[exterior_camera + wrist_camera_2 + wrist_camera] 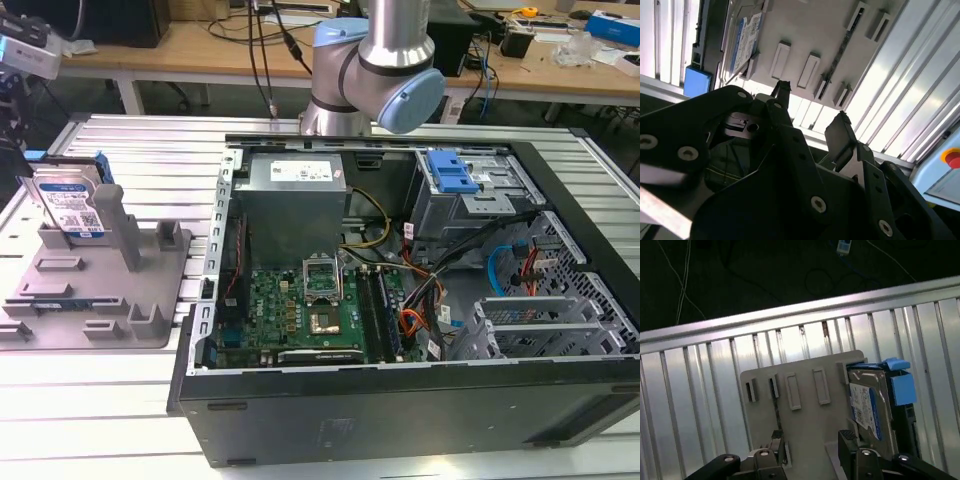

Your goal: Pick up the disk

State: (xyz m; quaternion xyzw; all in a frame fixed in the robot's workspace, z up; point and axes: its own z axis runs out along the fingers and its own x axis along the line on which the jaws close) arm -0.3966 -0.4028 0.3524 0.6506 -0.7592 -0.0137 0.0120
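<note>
The disk [68, 205] was seen standing on edge in the grey holder [100, 300], at the holder's far corner toward the exterior view's left. Its white-and-blue label was turned toward the camera, and a blue side rail [103, 168] was visible along its edge. A tall post [120, 225] of the holder stood just beside it, on the exterior view's right. The holder was laid flat on the ribbed metal tabletop [130, 140], with an open computer case [400, 300] set beside it toward the exterior view's right. The arm [375, 55] was seen behind that case.

In the second wrist view the gripper [811, 107] was pointed toward the holder [805, 30] and the disk [747, 37]. Its black fingers [840, 132] were spread apart, with nothing caught between them.

In the first wrist view the disk [870, 405] was seen lodged upright at one end of the holder [800, 405], its blue rail [901, 387] on the outer side. The gripper [811, 440] was held with the fingers [847, 440] released and nothing gripped. The tabletop [690, 390] was seen running beneath the holder.
</note>
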